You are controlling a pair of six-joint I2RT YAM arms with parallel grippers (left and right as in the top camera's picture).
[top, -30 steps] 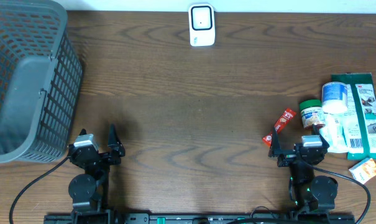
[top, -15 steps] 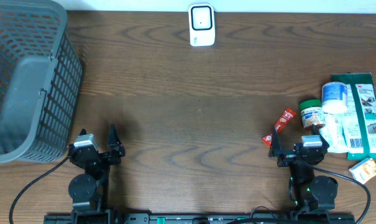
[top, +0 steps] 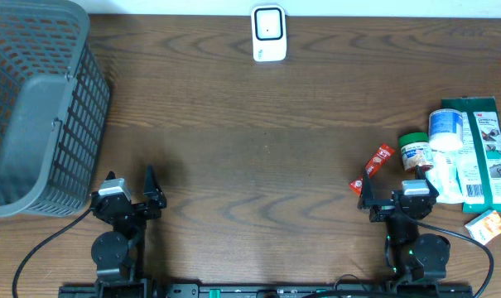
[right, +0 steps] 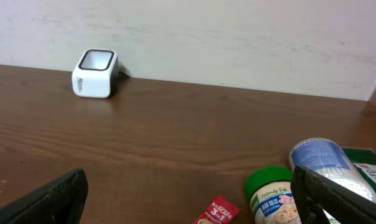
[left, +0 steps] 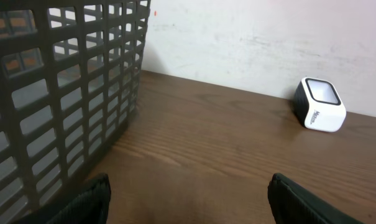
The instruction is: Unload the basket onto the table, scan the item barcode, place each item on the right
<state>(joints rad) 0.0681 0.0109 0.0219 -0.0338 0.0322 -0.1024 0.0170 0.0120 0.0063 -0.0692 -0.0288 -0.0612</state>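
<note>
Lying flat, red sachet [top: 376,165] (white lettering)

Dark wooden table [top: 258,149]: grey basket [top: 35,108] at ten o'clock, white scanner [top: 268,33] at twelve, red sachet [top: 374,167], green-lidded jar [top: 413,151], green packet [top: 486,153], small box [top: 484,224] clustered around three.

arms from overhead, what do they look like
The left arm and right arm are black, with round joint housings and grey wrist blocks. The left claw and right claw each have two dark tapered fingers. A thin black cable loops from each base.
</note>
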